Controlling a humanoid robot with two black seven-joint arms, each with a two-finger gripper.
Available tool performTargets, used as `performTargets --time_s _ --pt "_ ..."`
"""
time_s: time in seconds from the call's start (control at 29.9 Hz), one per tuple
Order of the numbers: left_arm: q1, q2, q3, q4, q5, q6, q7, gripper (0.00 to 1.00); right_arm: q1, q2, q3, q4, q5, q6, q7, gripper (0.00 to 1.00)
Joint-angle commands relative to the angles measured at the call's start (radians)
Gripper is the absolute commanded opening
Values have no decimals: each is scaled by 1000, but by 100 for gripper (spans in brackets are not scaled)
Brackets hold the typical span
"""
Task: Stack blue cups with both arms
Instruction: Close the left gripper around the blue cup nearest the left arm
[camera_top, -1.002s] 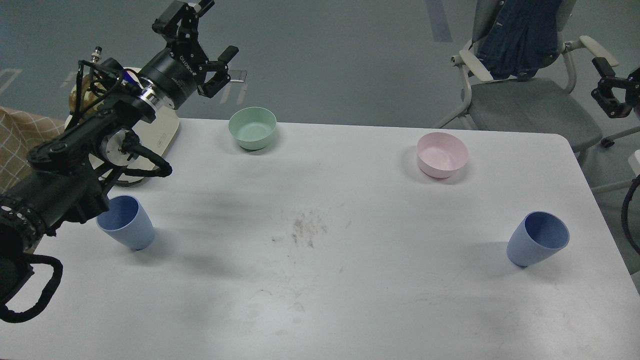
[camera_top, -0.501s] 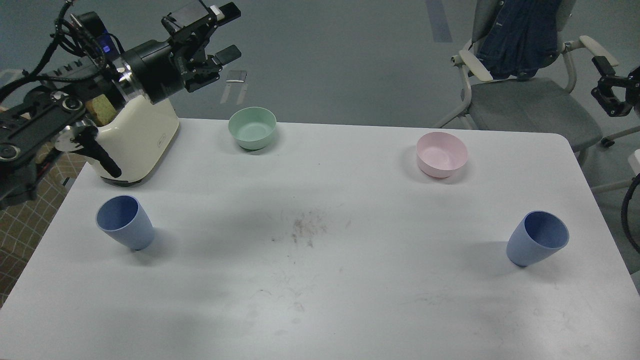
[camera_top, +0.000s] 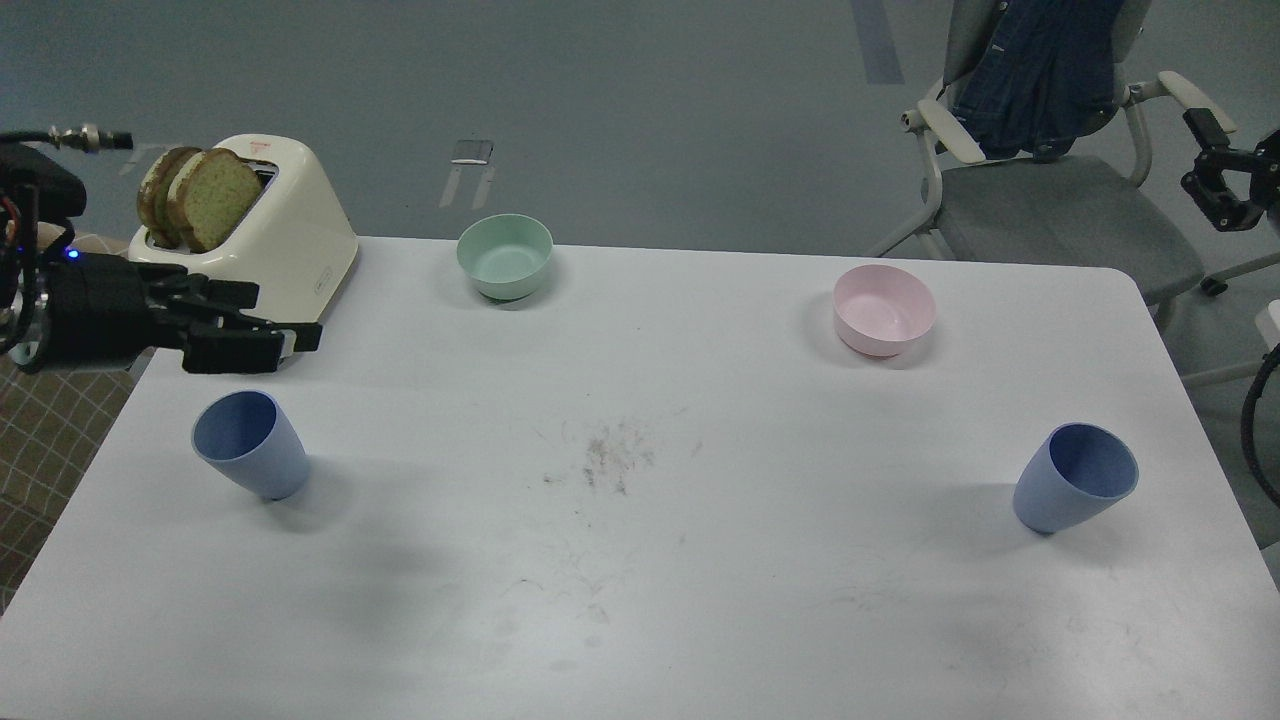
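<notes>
Two blue cups stand upright on the white table (camera_top: 640, 620), mouths up: one at the front left (camera_top: 250, 446), one at the front right (camera_top: 1078, 490). My left gripper (camera_top: 285, 318) comes in from the left edge, fingers pointing right, just behind and above the left cup and in front of the toaster. Its two fingers stand a little apart and hold nothing. My right gripper (camera_top: 1197, 158) is small at the far right edge, off the table beside the chair, well behind the right cup. Its fingers are apart and empty.
A cream toaster (camera_top: 270, 245) with two bread slices stands at the back left corner. A mint-green bowl (camera_top: 505, 256) is at the back centre-left, a pink bowl (camera_top: 885, 310) at the back right. A chair (camera_top: 1060, 200) with a denim jacket stands behind the table's right corner.
My left arm has swung down and back to the left, from high over the toaster to above and behind the left cup. The toaster now shows more fully. The right gripper and the cups have hardly moved.
</notes>
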Motion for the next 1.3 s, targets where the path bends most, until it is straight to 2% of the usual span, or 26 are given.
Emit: performTargets --time_s 0.0,0.2,0.5,0.67,0.73,0.8,1.04,1.07,1.2,1.27 --pt "26 37 51 49 8 0 0 96 -1 1 0 3 0 0 0 100" --pt "28 19 122 136 -55 0 0 96 -6 3 0 15 0 0 0 100" --pt "31 -130 136 323 -135 0 0 94 -13 3 -2 31 0 0 2 100" --pt "45 -173 151 403 -132 24 0 87 -21 -1 0 31 0 0 2 100" --pt "45 -200 167 439 -132 61 0 78 -22 -1 0 32 0 0 2 100" --pt "45 -210 185 445 -134 78 0 75 -27 -1 0 32 0 0 2 100" --pt "45 -220 196 443 -135 85 0 74 -27 -1 0 32 0 0 2 100" --pt "45 -222 196 443 -135 85 0 72 -29 -1 0 32 0 0 2 100" --pt "46 -234 197 443 -131 87 0 45 -29 -4 0 32 0 0 2 100" --pt "46 -236 202 443 -130 88 0 40 -32 -7 0 34 0 0 2 100"
